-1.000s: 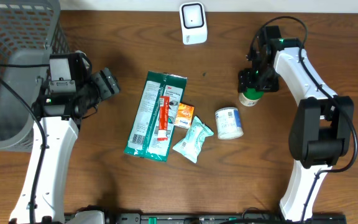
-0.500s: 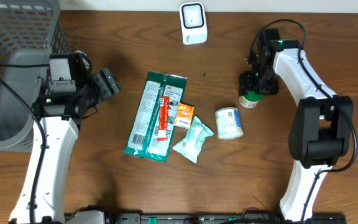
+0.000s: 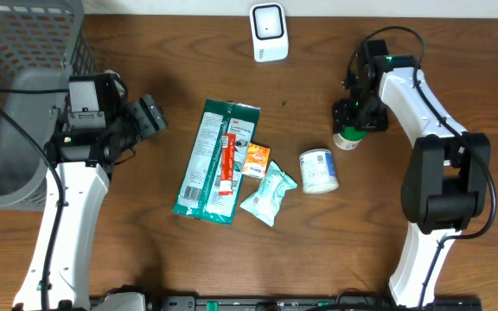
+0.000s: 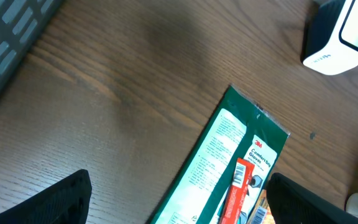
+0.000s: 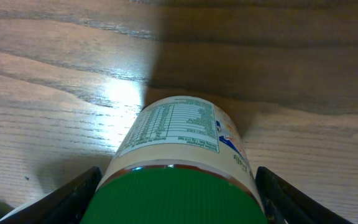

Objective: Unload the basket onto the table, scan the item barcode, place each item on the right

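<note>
Right claw (image 5: pixel 178 180) straddles a jar (image 5: pixel 173 130) with a green lid, one finger on each side of the lid. Whether the fingers press it cannot be told. The jar sits at about 2 o'clock on the wooden table (image 3: pixel 387 225), mostly hidden under the claw from overhead. Its label shows a nutrition table, too small to read.

Left claw (image 4: pixel 180 180) at 9 o'clock is spread wide with nothing between its fingers, which are cut off by the frame edge.

A white scanner (image 3: pixel 269 32) stands at 12 o'clock. Near the centre lie a long green packet (image 4: pixel 229 162) printed "3M" and "Comfort", an orange packet (image 3: pixel 255 159) partly covered, a pale pouch (image 3: pixel 269 193) and a white-and-blue can (image 3: pixel 318 169) with unreadable print. A grey basket (image 3: pixel 24 52) at 10 o'clock runs out of frame.
</note>
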Motion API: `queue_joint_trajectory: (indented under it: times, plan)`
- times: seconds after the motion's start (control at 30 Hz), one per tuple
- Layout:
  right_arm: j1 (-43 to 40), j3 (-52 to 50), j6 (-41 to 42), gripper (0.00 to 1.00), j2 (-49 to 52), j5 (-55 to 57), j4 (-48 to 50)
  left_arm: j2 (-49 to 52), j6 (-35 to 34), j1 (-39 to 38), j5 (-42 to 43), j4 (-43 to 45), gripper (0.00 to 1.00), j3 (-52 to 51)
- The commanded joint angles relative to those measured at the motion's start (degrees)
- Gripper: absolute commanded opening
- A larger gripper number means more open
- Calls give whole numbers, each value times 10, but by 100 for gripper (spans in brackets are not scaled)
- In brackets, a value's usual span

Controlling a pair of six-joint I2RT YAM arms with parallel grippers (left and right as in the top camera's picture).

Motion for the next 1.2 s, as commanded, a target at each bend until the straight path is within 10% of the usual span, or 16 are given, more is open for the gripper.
queue_joint_trajectory:
  times: [0.0,0.6,0.9,1.07,1.17]
  plan:
    - [5,-6,5,73,3,-10,-7,-3,7,2,-6,0,88,12]
    - [5,23,21,49,1,-9,-16,-3,7,2,-5,0,88,12]
    - [24,236,21,41,-8,-10,-125,-3,7,2,-6,0,88,12]
    - [33,385,45,1,-9,-49,-200,-3,7,2,-6,0,88,12]
    - [33,467,64,1,-9,-55,-243,-3,7,2,-5,0,88,12]
